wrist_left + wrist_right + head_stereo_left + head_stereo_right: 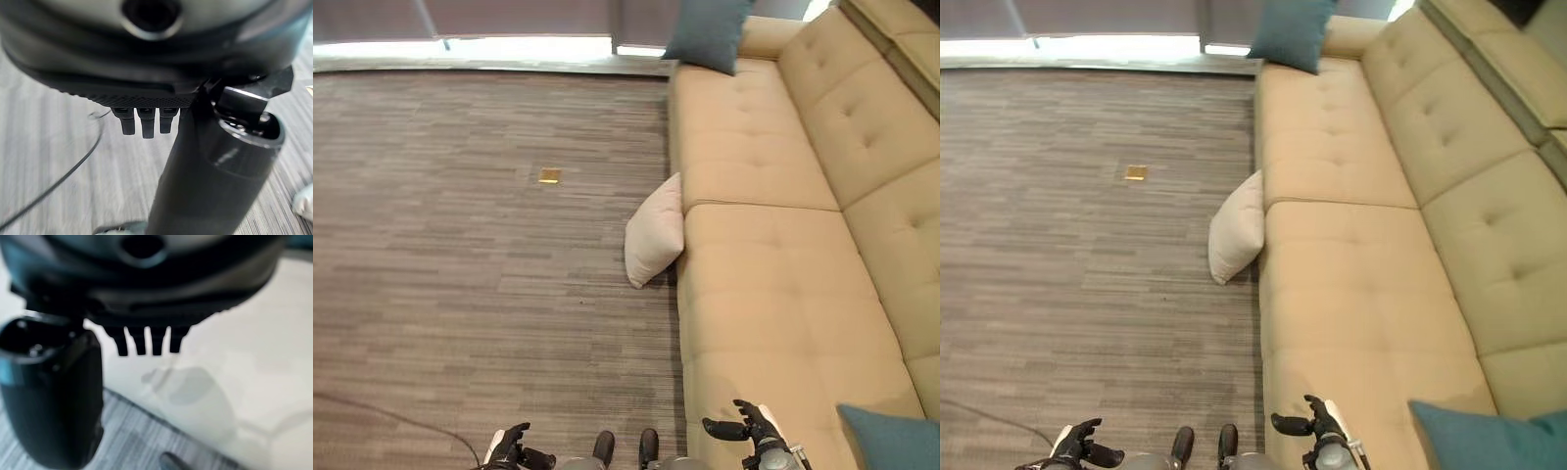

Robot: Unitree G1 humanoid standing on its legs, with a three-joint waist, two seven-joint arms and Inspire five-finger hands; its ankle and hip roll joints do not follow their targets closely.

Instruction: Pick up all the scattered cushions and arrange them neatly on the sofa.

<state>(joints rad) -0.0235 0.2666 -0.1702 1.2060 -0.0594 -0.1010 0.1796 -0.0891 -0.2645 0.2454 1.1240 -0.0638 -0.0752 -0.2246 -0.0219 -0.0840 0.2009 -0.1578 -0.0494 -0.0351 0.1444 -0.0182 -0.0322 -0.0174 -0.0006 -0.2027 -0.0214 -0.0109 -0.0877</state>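
A pale beige cushion (655, 235) stands on the carpet, leaning against the front of the tan sofa (773, 264). A teal cushion (710, 32) rests at the sofa's far end, and another teal cushion (896, 437) lies on the seat at the near right corner. My left hand (512, 450) hangs low over the carpet at the bottom of the head view, fingers relaxed and holding nothing. My right hand (750, 427) hovers over the sofa's near seat edge, also open and empty. Both wrist views show straight fingers (143, 126) (146, 340) with nothing in them.
A small brass floor plate (549, 175) is set into the grey carpet (460, 255) ahead. A bright window sill (470, 49) runs along the far wall. The sofa's backrest (871, 127) runs along the right.
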